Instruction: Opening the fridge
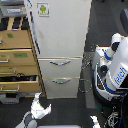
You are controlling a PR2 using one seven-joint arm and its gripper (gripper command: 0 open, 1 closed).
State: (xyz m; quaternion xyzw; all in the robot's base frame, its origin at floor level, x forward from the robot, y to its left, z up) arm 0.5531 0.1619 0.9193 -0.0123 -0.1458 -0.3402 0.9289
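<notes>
Fridge (60, 40) standing centre frame beside the wooden cabinet (17, 60), upper door and both drawers looking shut. Gripper (39, 109) hovering low in front, fingers spread open, holding nothing, apart from the fridge. Nothing opened yet; reach, grasp, pull all remaining.

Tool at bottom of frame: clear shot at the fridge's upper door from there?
Probably yes. The white tool sits low in front of the tall white fridge, nothing between them. The large upper door looks closed; a long dark handle is visible along its left edge.
</notes>
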